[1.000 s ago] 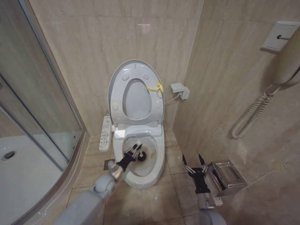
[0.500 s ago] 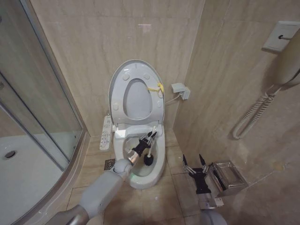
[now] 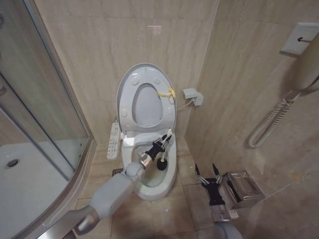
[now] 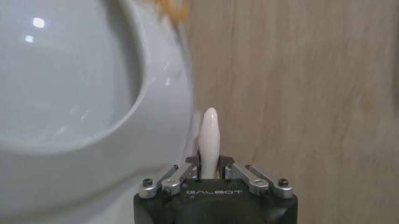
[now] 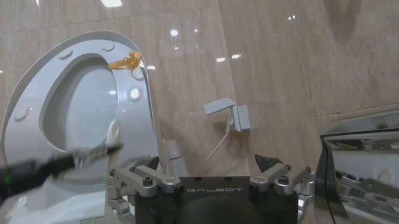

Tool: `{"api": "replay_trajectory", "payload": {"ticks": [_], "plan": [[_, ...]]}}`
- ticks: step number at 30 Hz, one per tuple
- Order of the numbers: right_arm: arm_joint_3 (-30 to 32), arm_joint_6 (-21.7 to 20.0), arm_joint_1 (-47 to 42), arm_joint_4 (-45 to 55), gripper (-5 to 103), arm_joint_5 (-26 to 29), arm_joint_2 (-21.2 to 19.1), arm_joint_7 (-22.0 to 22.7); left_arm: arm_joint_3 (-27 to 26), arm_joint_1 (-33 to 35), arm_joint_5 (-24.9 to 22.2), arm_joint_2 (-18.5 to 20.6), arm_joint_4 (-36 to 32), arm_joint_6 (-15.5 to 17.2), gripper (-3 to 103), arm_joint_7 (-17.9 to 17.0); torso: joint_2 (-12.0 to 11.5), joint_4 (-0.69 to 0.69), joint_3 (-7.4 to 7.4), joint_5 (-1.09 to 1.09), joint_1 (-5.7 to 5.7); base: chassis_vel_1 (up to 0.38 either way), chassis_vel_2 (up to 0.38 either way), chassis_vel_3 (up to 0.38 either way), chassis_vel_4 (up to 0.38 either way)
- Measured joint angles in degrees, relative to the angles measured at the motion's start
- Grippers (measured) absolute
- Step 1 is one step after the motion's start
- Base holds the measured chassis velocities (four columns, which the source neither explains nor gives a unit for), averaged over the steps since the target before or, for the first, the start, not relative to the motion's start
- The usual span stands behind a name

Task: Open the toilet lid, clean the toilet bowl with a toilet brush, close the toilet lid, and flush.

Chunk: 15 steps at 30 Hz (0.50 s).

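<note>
The toilet lid (image 3: pixel 145 94) stands raised against the tiled wall (image 3: pixel 99 45), with the seat ring up against it and its yellow tag (image 3: pixel 166 93) at the edge, so the opening step looks done and the scrubbing step is the one in hand. The left gripper (image 3: pixel 160 145) reaches out over the toilet bowl (image 3: pixel 172 167), its fingers clamped on the thin white handle of the toilet brush (image 3: pixel 162 162); the dark bristle head hangs down inside the bowl near the back right of the rim, while the handle tip points up toward the lid. In the left wrist view the handle rises straight out between the closed fingers, with the curved white lid beside it and the tile behind. The right gripper (image 3: pixel 208 174) is parked low on the right above the floor, just beside a metal box (image 3: pixel 242 187), with its fingers spread apart and nothing between them. The narrow button panel (image 3: pixel 114 140) lies along the bowl's left side. By my judgement the cleaning is midway: the next move calls for sweeping the bristles around the stained inner wall while keeping the handle clear of the upright lid, since a knock there could tip it down onto the arm.
</note>
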Motion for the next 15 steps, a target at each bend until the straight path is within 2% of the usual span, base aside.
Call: {"api": "replay_trajectory", "payload": {"ticks": [2, 8, 13, 15], "plan": [[0.03, 0.09, -0.03, -0.13, 100, 0.00, 0.06, -0.07, 0.00, 0.09, 0.82, -0.05, 3.24, -0.63, 20, 0.38, 0.00, 0.01, 0.00, -0.01, 0.00, 0.000, 0.000, 0.000, 0.000], [0.08, 0.34, 0.11, -0.63, 100, 0.00, 0.27, -0.22, 0.07, 0.03, 1.07, -0.20, 4.10, -0.99, 20, 0.69, 0.00, 0.01, 0.00, -0.02, 0.00, 0.000, 0.000, 0.000, 0.000], [0.09, 0.37, 0.14, -0.68, 100, -0.24, 0.74, -0.28, -0.81, -1.62, 0.88, -2.76, 4.14, -1.81, 20, 0.63, 0.00, -0.03, -0.01, -0.01, 0.00, 0.000, 0.000, 0.000, 0.000], [0.07, 0.37, 0.09, -0.60, 100, -0.42, 0.96, -0.38, -1.36, -2.23, 1.01, -4.37, 6.14, -1.94, 20, 0.88, 0.00, -0.03, 0.00, -0.01, 0.00, 0.000, 0.000, 0.000, 0.000]]}}
